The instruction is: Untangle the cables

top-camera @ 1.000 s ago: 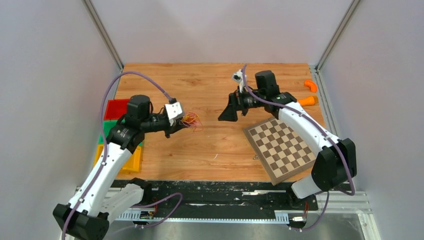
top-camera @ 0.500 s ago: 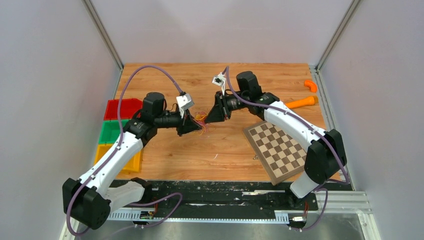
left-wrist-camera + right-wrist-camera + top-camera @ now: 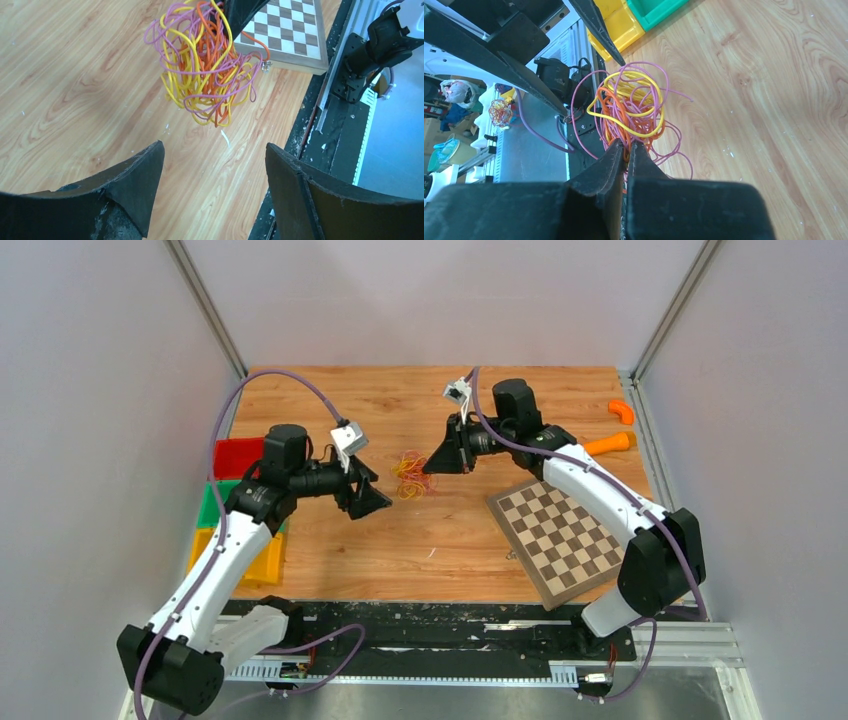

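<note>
One tangled bundle of cables [image 3: 411, 476] is observed, made up of yellow, orange and purple-pink strands; the number of separate strands cannot be told, as the loops are knotted through one another. The bundle is located over the middle of the wooden table [image 3: 400, 400], between the two grippers.

Three bins are counted at the left edge of the table: one red bin [image 3: 236, 455], one green bin [image 3: 215, 502] and one yellow bin [image 3: 265, 560], set in a row from far to near. One chessboard [image 3: 563, 537] is noted at the right near side, lying at an angle. Two orange objects [image 3: 612, 443] are noted by the right edge, one curved and one straight.

The right arm [image 3: 600, 495] is extended from its base toward the table centre, with the right gripper [image 3: 430, 467] pointed left. In the right wrist view its fingers [image 3: 611, 155] are seen pressed together on orange strands of the bundle, which fans out beyond the tips. In the left wrist view the bundle is seen hanging from those tips, clear of the wood.

The left arm [image 3: 215, 570] is bent at the elbow and directed to the right, with the left gripper [image 3: 376, 502] aimed at the bundle. Its jaws are spread wide, nothing is held between them, and the bundle is seen near but apart from the tips.
</note>
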Motion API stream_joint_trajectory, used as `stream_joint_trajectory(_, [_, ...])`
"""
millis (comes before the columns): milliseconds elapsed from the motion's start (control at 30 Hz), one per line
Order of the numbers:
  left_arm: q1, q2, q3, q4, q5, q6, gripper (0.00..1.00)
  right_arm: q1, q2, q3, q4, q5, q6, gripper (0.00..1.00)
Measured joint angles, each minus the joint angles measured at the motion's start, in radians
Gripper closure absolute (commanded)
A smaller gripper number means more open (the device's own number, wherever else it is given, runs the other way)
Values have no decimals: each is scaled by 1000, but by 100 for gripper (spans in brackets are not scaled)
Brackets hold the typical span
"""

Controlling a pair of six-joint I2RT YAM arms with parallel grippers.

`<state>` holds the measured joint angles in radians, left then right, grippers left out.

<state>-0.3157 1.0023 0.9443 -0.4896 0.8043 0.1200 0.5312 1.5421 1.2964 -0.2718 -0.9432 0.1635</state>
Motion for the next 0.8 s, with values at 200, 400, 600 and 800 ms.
stream_joint_trajectory(200, [-36, 55, 6, 76, -3, -12, 38, 3, 1, -4, 0, 0, 0, 100])
stream_joint_trajectory(400, [-100, 163, 48, 97, -29, -39, 99, -26, 5, 10, -8, 5, -5, 100])
stream_joint_trajectory(600, [-27, 77, 3, 73, -37, -40, 100, -175, 5, 11, -8, 32, -4, 100])
stream_joint_trajectory(800, [83, -19, -63, 15, -20, -31, 42, -296, 5, 11, 7, 34, 48, 100])
